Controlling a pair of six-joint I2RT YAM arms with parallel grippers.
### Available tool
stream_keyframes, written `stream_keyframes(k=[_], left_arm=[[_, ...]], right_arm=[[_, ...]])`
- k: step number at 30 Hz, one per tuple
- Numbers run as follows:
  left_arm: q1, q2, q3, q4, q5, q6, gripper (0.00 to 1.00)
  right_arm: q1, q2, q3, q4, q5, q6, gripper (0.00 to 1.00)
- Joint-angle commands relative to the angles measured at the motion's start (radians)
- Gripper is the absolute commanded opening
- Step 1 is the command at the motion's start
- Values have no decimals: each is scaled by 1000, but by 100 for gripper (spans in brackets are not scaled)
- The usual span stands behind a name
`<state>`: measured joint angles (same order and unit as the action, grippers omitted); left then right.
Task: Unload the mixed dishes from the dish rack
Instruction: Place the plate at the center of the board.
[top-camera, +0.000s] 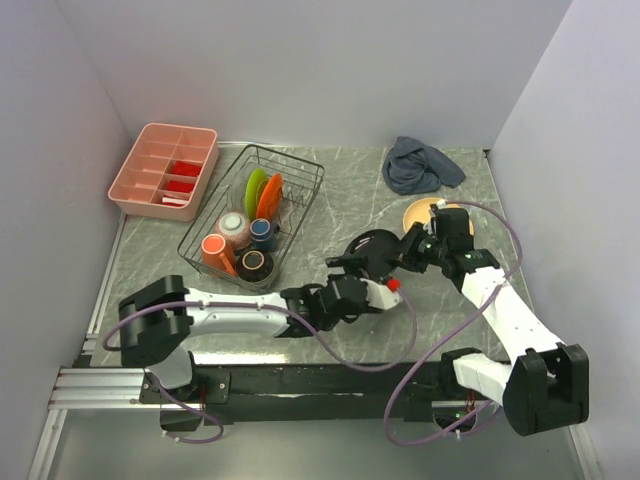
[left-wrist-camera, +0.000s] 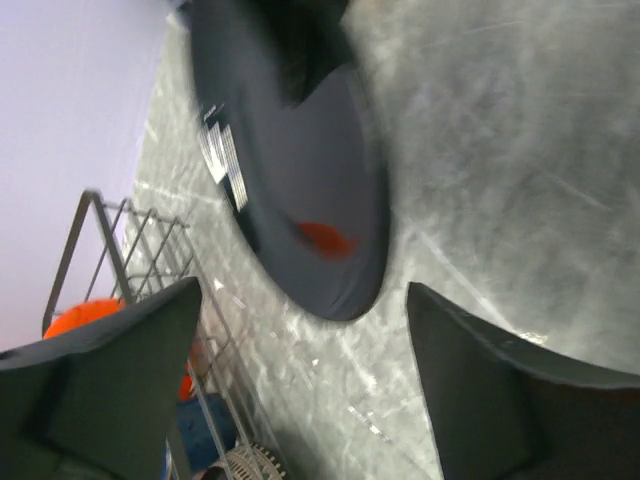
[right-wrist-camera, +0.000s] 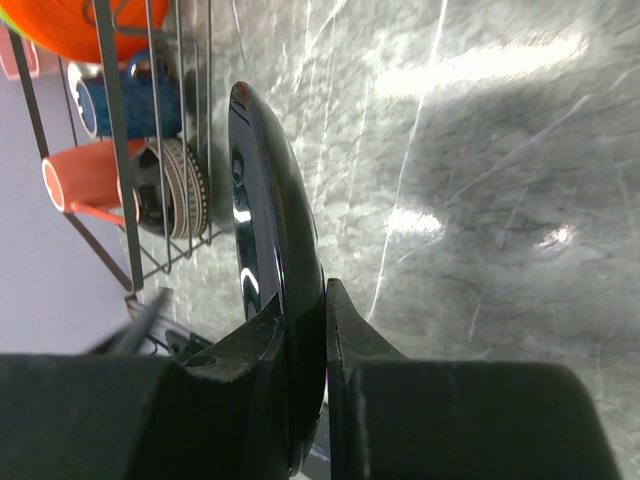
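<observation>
Right gripper (right-wrist-camera: 315, 300) was clamped on the rim of a black plate (right-wrist-camera: 265, 200), with a finger (right-wrist-camera: 250, 380) on each face and the plate standing on edge between them. I couldn't tell whether the plate touched the table (right-wrist-camera: 480, 200).

Left gripper (left-wrist-camera: 300, 300) was open, its fingers (left-wrist-camera: 110, 380) spread wide and holding nothing. The same black plate sat just past the fingertips, blurred in that view. In the top view both grippers met mid-table, the plate between them, right of the dish rack (top-camera: 300, 190) and clear of it.

The dish rack stood at rear left of the table and was loaded:
- A lime green plate (top-camera: 255, 190) and an orange plate (top-camera: 270, 197) stood upright side by side at its far end.
- A pinkish bowl (top-camera: 233, 228) and a blue cup (top-camera: 262, 232) sat in the middle.
- An orange mug (top-camera: 215, 252) and a dark brown bowl (top-camera: 255, 265) sat at the near end.

A tan plate (top-camera: 418, 213) lay flat on the table, out of the rack, partly under the right arm. A pink tray (top-camera: 150, 165) was just left of the rack. A blue-grey cloth (top-camera: 420, 165) was bunched at rear right.
</observation>
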<state>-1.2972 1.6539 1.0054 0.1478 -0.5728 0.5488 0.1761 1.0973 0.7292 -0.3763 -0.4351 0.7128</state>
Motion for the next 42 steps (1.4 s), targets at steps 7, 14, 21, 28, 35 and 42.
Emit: stream_keyframes(k=[7,14,21,28,35,42], left_arm=[[169,-271,-42,-73,145,-383,100],[406,-445,-113,-122,341,-648,99],[663,-577,-227,-85,511,-796,99],[747,-674,-333,-70,444,-761,99],[745,-684,-332,-33,367,-716,99],[746,-694,-329,-42,353,-695,100]], right_arm=[[-170,-53,4,105,75,2,0],[-329,-89,-43,212,194,109,0],[-429,-28,-73,315,341,226,0],[-498,136,-36,424,331,209,4],[-503,357,58,460,208,171,5],[-509,512,133,485,128,133,11]])
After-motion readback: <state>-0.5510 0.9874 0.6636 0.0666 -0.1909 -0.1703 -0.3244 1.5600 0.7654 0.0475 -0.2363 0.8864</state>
